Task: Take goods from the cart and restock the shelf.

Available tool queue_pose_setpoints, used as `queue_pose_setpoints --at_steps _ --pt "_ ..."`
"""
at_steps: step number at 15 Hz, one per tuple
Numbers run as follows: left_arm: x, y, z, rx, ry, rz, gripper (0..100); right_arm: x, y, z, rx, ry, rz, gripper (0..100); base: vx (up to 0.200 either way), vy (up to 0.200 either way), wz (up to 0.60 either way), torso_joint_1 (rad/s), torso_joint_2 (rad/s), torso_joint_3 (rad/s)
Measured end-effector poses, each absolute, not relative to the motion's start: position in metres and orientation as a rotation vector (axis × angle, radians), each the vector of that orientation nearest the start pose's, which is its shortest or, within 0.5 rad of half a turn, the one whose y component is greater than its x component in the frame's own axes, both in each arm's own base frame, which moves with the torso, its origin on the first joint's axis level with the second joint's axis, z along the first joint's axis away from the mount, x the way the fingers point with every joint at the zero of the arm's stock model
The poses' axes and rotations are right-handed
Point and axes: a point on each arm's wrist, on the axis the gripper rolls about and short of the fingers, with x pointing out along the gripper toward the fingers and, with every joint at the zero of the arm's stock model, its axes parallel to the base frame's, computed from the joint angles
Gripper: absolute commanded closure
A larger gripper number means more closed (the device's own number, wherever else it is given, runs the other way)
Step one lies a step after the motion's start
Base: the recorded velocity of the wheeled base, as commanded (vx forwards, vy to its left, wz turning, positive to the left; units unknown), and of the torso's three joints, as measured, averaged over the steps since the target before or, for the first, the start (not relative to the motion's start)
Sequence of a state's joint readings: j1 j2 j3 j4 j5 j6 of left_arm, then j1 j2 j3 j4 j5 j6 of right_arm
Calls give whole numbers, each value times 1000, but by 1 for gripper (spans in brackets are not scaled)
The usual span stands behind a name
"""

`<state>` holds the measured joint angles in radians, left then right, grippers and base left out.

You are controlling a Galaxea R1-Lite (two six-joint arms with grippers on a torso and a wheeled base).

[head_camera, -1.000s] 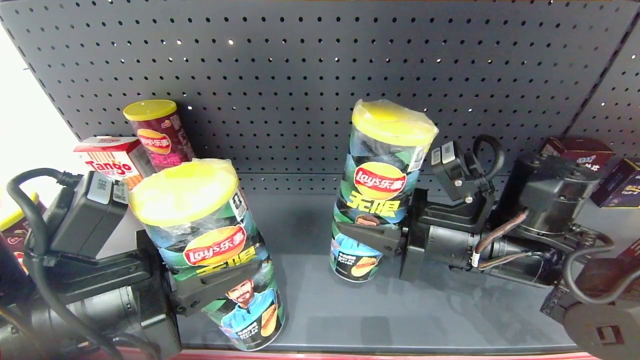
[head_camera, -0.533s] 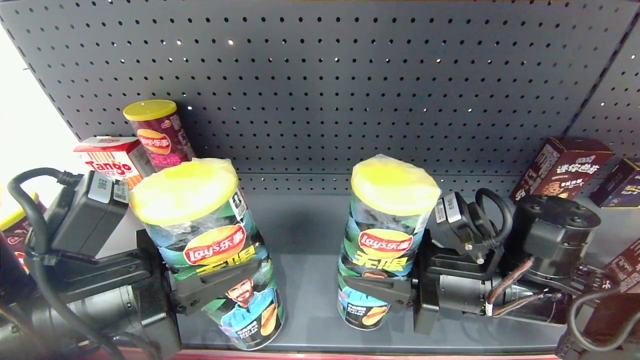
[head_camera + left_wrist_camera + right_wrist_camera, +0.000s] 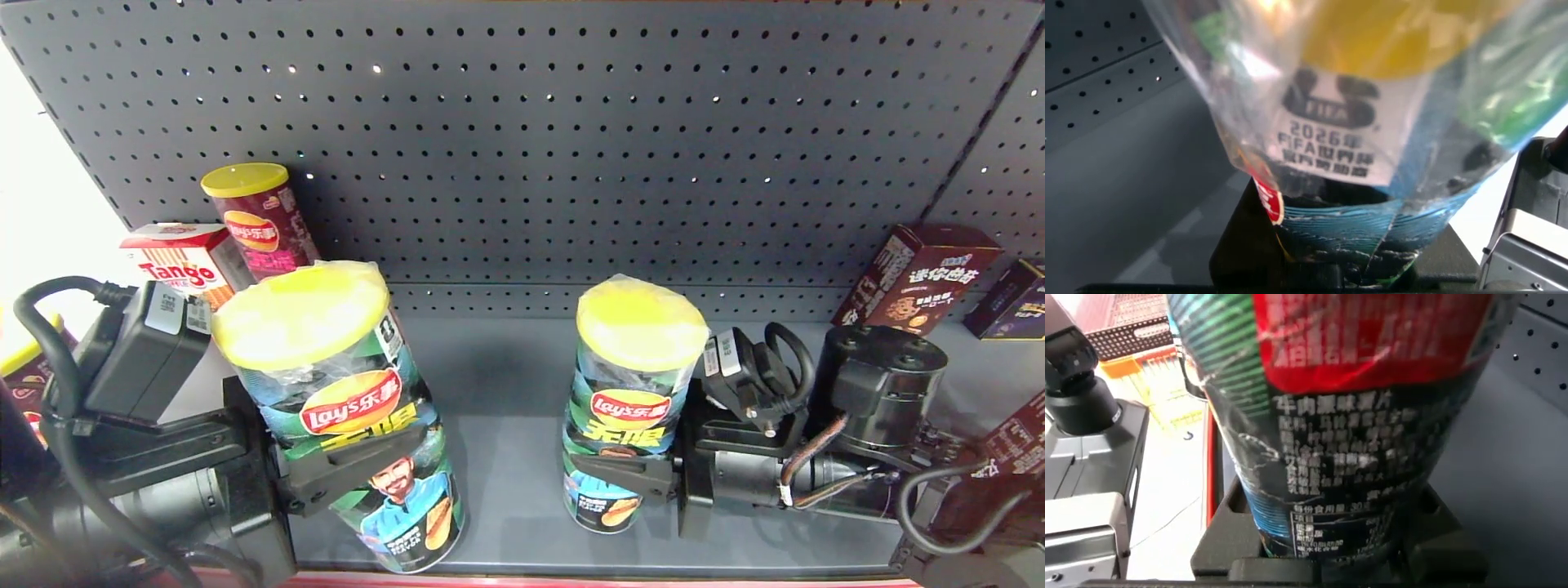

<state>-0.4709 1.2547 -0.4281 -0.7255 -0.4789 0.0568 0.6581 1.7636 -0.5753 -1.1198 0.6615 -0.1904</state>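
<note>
Two tall green chip cans with yellow lids stand over the grey shelf. The left chip can is near the shelf's front left, leaning slightly, with my left gripper shut on its middle; its wrapped body is close up in the left wrist view. The right chip can is upright at the front centre-right, its base at the shelf surface, and my right gripper is shut on its lower half. Its label is close up in the right wrist view.
A maroon chip can and a red-and-white wafer box stand at the back left. Dark brown boxes stand at the back right. A pegboard wall closes the back. Open shelf lies between the two held cans.
My right gripper has lowered its can a little toward the shelf surface. The left gripper and its can have stayed still.
</note>
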Motion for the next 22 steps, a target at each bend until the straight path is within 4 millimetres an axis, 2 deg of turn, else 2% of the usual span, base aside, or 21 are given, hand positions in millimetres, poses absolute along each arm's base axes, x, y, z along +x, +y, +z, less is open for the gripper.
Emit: queue_pose_setpoints --at_steps 2,3,9,14,22 --pt "155 -91 195 52 87 -952 100 220 189 152 -162 -46 1324 100 0 0 0 0 0 0" --pt "155 -90 194 52 91 -951 100 220 188 151 -162 -44 1325 0 0 0 0 0 0 0" --pt "153 -90 192 52 99 -953 100 216 184 151 -164 -35 1315 0 0 0 0 0 0 0" --pt "153 -90 191 53 99 -953 100 206 166 165 -164 -79 1275 0 0 0 0 0 0 0" --pt "149 -88 193 53 86 -957 100 152 117 202 -163 -146 1223 0 0 0 0 0 0 0"
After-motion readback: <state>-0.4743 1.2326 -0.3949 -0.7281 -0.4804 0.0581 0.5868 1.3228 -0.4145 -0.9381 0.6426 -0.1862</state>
